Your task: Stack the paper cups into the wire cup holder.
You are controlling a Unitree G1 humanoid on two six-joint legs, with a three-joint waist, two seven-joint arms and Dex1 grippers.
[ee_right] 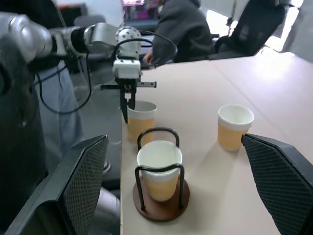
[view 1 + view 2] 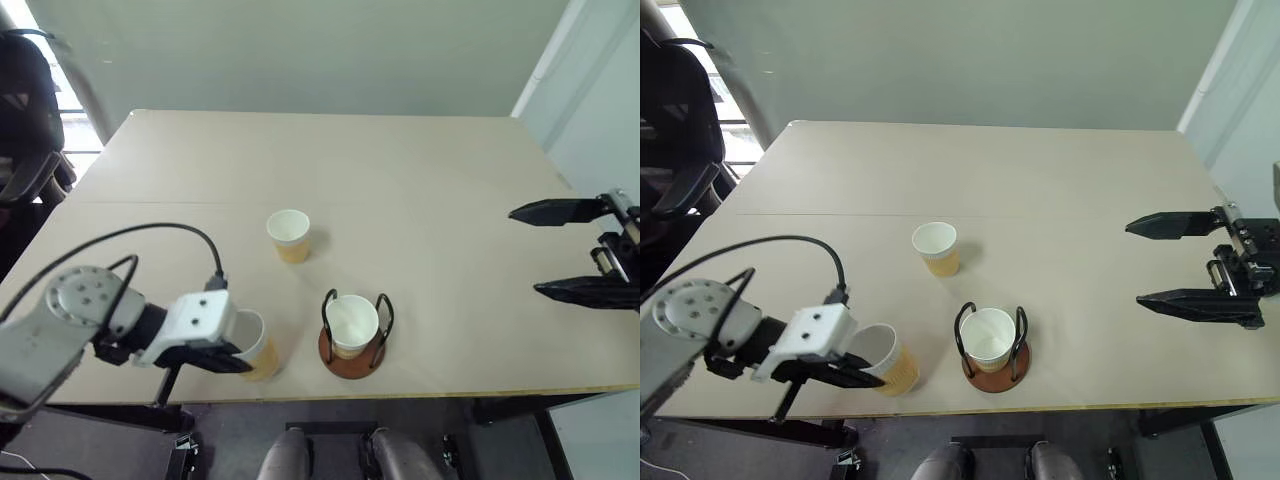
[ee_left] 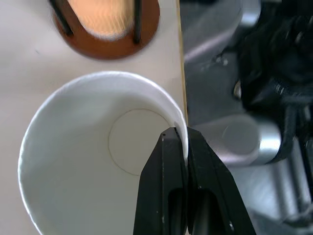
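**Left hand pinches a cup rim at the tabletop's near edge**

Now the left hand (image 2: pixel 232 357) has its two black fingers closed tight on the rim of a paper cup (image 2: pixel 255 345), one finger inside the white wall and one outside, as the left wrist view shows plainly. That gripped cup (image 3: pixel 98 156) stands at the near edge of the tabletop (image 2: pixel 400 190), toward its left corner, and is tipped a little rather than fully upright.

Just beside it along the same near edge stands the wire cup holder (image 2: pixel 355 352), its round reddish-brown base flat on the tabletop and its two black wire loops upright. A second paper cup (image 2: pixel 352 325) sits inside the holder, between the loops, mouth up. The gripped cup and the holder are close but apart.

A third paper cup (image 2: pixel 289 235) stands upright on its own farther in, near the middle of the tabletop, well clear of the holder.

The right hand (image 2: pixel 572 250) hangs over the right edge of the tabletop with its fingers spread wide and nothing between them, well away from all three cups.

Beyond the left edge, the right wrist view shows a seated person (image 1: pixel 183 29) in a dark top.
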